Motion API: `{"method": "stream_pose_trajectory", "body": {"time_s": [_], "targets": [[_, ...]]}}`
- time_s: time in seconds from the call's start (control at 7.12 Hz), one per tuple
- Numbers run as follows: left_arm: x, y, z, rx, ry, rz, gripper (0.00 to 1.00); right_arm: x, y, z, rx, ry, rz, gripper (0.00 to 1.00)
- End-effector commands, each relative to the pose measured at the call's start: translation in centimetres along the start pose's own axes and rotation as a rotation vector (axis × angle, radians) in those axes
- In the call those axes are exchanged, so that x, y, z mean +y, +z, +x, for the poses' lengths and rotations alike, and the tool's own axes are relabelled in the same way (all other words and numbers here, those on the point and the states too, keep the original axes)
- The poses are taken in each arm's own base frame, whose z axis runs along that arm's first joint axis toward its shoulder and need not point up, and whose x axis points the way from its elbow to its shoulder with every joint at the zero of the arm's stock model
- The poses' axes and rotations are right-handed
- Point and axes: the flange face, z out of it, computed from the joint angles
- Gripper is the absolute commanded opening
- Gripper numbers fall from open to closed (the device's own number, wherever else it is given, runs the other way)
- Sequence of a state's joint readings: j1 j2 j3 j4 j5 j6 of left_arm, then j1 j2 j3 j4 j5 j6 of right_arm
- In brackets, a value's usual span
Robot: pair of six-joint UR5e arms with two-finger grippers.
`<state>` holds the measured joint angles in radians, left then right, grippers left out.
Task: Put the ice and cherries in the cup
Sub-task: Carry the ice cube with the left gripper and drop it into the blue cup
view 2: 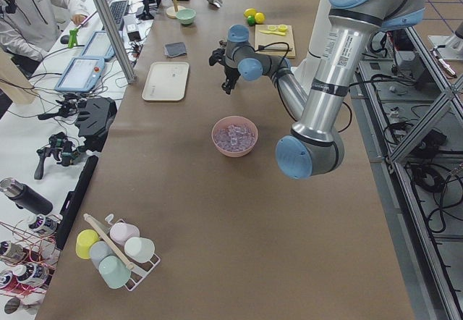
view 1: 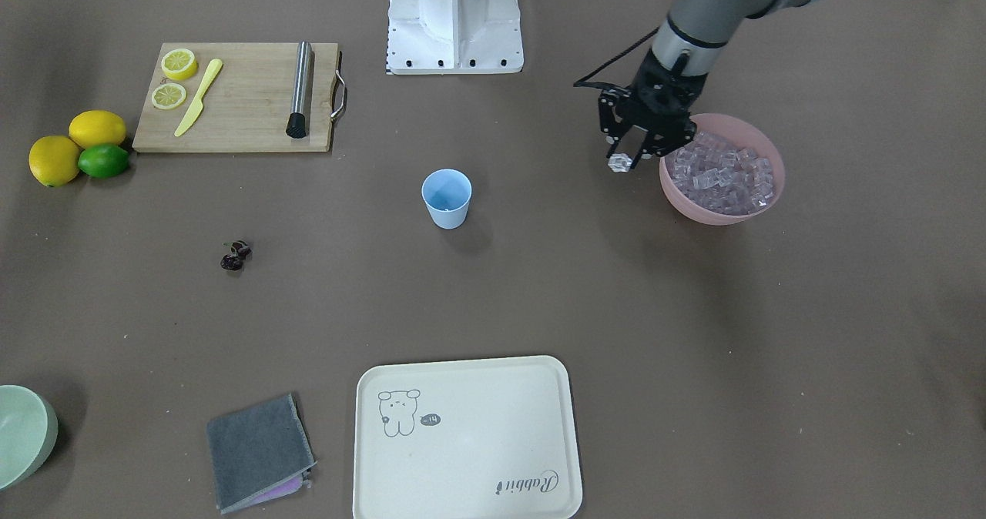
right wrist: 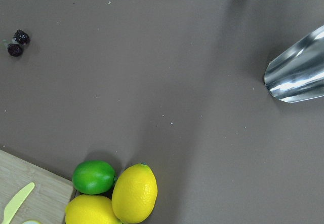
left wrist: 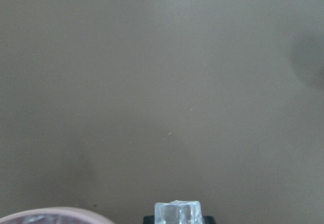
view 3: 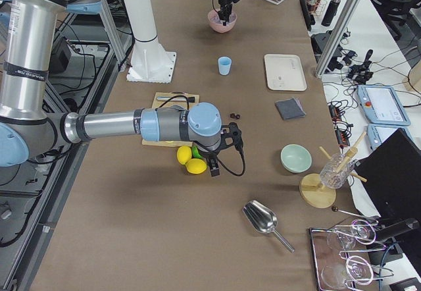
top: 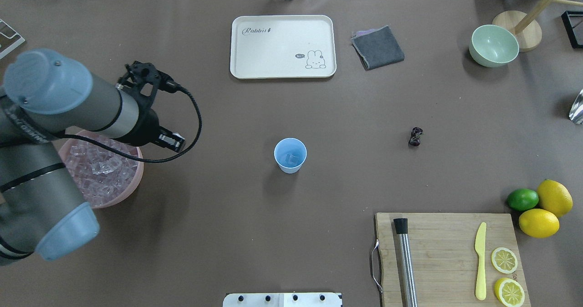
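Observation:
The light blue cup [view 1: 447,198] [top: 290,156] stands upright mid-table; in the overhead view a clear cube seems to lie at its bottom. The ice [view 1: 724,176] [top: 100,170] fills a pink bowl [view 1: 766,149]. Just beside that bowl's rim, above the table, my left gripper [view 1: 618,162] [top: 136,70] is shut on one ice cube [left wrist: 178,212]. The cherries [view 1: 235,256] [top: 415,136] [right wrist: 17,42] lie on the table on the cup's other side. My right gripper [view 3: 220,154] hovers near the lemons; I cannot tell whether it is open or shut.
A cutting board [top: 446,252] carries lemon halves, a yellow knife and a steel muddler. Two lemons and a lime [right wrist: 93,177] lie beside it. A cream tray [top: 282,46], grey cloth [top: 378,47], pale green bowl [top: 494,46] and metal scoop [right wrist: 298,72] are farther out.

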<state>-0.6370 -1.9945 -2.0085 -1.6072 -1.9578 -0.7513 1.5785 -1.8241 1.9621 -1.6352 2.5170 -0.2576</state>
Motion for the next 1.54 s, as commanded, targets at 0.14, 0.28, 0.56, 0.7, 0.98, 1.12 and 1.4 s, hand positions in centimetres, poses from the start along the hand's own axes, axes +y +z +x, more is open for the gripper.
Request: {"method": "stream_pose_trajectory", "body": {"time_s": [0.14, 0.28, 0.56, 0.7, 0.98, 1.12, 1.4], "targets": [[-4.6, 3.9, 13.5, -0.016, -0.136, 0.02, 0.0, -1.0, -1.0, -1.3, 0.005, -0.003, 0.021, 1.0], [-6.8, 4.5, 15.9, -0.016, -0.157, 0.02, 0.0, -1.7, -1.7, -3.6, 0.006, 0.006, 0.032, 1.0], [-8.2, 7.4, 17.9, -0.023, -0.174, 0.042, 0.0, -2.0, -1.9, -4.7, 0.005, -0.002, 0.034, 1.0], [-8.0, 8.7, 18.3, -0.012, -0.187, 0.056, 0.0, -2.1, -2.0, -5.0, 0.005, -0.007, 0.036, 1.0], [-7.8, 8.6, 18.3, -0.012, -0.193, 0.056, 0.76, -3.0, -1.5, -5.6, 0.039, -0.028, 0.021, 1.0], [-8.3, 7.5, 17.8, -0.007, -0.194, 0.07, 0.8, -3.3, -1.3, -6.3, 0.086, -0.056, 0.007, 1.0], [-8.4, 1.2, 8.2, -0.031, -0.152, -0.005, 0.8, -4.0, -0.2, -7.7, 0.094, -0.078, -0.018, 1.0]]}}
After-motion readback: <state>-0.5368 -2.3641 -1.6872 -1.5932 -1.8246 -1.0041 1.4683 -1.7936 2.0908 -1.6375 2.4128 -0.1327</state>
